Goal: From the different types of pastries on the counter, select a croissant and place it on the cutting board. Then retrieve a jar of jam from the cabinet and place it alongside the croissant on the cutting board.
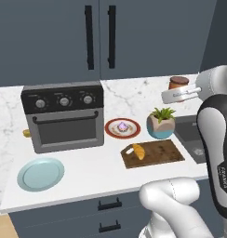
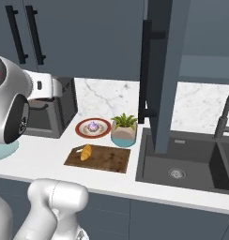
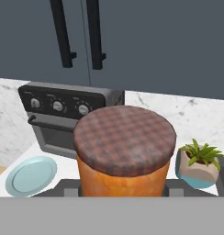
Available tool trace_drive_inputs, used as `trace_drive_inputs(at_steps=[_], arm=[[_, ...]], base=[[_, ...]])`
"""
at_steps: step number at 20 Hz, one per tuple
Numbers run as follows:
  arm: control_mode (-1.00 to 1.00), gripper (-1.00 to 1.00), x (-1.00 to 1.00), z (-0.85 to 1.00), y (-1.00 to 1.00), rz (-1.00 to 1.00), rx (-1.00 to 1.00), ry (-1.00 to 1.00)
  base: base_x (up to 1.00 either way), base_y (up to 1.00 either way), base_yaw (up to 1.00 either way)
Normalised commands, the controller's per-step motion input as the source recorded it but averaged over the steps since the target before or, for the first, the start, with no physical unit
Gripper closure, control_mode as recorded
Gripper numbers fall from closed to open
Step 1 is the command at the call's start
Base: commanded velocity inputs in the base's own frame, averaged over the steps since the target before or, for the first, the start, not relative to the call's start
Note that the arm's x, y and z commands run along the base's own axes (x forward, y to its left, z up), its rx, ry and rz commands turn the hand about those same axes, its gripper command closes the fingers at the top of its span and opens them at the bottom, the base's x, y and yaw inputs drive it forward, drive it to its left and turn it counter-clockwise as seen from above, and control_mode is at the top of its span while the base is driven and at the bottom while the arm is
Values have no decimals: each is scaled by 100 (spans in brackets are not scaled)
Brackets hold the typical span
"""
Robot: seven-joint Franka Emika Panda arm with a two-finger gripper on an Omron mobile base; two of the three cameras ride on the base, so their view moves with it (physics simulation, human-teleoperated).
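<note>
Item: end effector, raised above the desk, apparently pinching the jar of jam; fingers hidden behind the jar.
Near: blue plate, front left.
Cutting board carrying the croissant.
Behind it: potted plant; red plate with purple cupcake.
Left: toaster oven.
Far: cabinet, doors ahead closed; one door open over the sink.
</note>
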Motion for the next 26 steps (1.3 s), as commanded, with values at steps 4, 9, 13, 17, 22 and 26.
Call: trace_drive_inputs(at_steps=[4,9,13,17,22,26], arm=[[100,100,0,0,0,0,0,0],[100,100,0,0,0,0,0,0],[-100,100,9,-20,8,0,0,1],[-100,100,0,-52,10,0,0,3],[-100,100,0,-40,0,0,0,1],[-100,100,0,-25,0,0,0,3]], base=[[66,12,0],[50,3,0],[9,1,0],[0,0,0],[0,0,0],[0,0,0]])
